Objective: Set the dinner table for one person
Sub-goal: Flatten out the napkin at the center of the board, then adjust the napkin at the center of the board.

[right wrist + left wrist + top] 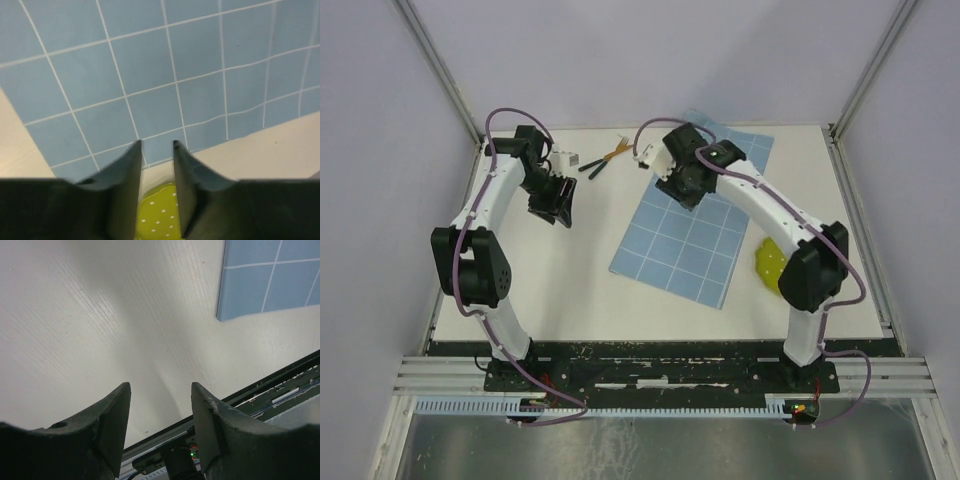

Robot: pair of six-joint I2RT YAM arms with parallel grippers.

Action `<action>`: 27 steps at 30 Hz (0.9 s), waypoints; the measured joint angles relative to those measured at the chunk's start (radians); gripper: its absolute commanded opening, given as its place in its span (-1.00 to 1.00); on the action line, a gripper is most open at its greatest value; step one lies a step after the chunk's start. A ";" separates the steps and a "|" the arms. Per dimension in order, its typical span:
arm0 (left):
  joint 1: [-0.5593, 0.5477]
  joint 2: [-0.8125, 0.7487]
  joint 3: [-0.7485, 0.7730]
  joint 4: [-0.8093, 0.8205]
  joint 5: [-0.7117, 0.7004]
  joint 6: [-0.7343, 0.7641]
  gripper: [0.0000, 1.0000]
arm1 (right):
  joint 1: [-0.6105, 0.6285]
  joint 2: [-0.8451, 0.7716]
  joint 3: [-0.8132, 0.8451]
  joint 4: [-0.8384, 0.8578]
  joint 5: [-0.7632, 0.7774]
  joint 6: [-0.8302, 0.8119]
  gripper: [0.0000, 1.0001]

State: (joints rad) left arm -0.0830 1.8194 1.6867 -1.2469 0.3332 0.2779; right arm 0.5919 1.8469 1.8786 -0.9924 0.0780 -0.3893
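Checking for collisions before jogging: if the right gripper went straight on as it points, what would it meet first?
Most likely the light-blue, white-gridded cloth, near its edge; nothing shows between the right gripper and it, though depth is unclear.

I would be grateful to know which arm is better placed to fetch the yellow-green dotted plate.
Right, probably. The plate lies on the right side of the blue cloth, and the right claw has it in its wrist view. The left claw hangs over bare table, across the cloth.
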 measured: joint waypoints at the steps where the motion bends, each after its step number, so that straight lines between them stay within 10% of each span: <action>1: 0.000 0.000 0.000 0.003 -0.014 0.000 0.17 | 0.010 0.030 -0.005 -0.018 -0.005 0.009 -0.94; 27: 0.000 -0.103 -0.050 0.043 -0.146 0.000 0.13 | -0.103 0.446 0.171 -0.138 -0.018 0.148 -0.97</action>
State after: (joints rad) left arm -0.0830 1.7161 1.6371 -1.2041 0.1875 0.2779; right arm 0.4892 2.2929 2.0495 -1.1305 0.0601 -0.2417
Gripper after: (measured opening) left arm 0.570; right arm 0.019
